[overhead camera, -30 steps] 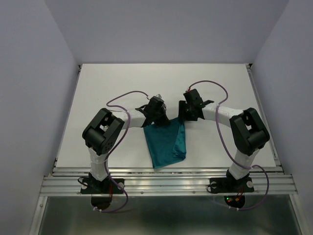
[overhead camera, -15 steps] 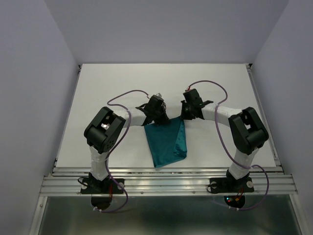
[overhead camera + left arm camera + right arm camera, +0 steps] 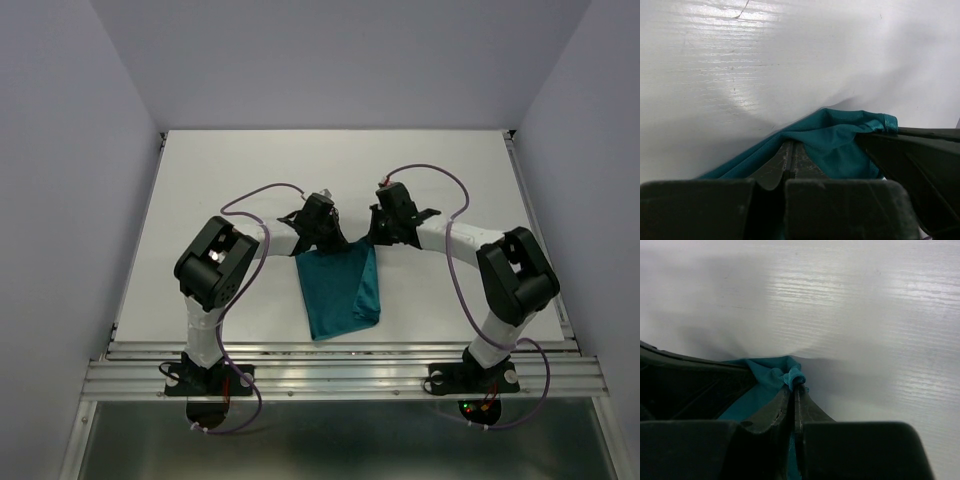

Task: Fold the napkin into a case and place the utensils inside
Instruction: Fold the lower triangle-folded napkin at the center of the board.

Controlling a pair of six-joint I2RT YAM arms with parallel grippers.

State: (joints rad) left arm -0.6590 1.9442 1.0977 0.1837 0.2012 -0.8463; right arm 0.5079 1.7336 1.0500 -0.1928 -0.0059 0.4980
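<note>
Teal, soft, shiny cloth, the napkin (image 3: 338, 295) lay on the flat white table (image 3: 230, 170), and its far edge was caught by both hands. The left gripper (image 3: 790, 157) was clamped tight on the cloth, which bunched up just past its tips. The right gripper (image 3: 794, 402) was pinched on a small rolled corner right at its tips. The two hands sat close beside each other, and the rest of the napkin trailed back from them toward the arm bases. The job looked only just begun, I think. The cloth was a loose, lopsided shape with one side lapped over, not a long narrow case yet. No silver metal utensils showed in any view, so folding and filling were both left to do. The view from above showed the whole napkin and how both arms reached in, but not the tips. The wrist views showed the tight pinches up close. The left wrist view also showed a dark part of the right gripper just to the side of the left one.
</note>
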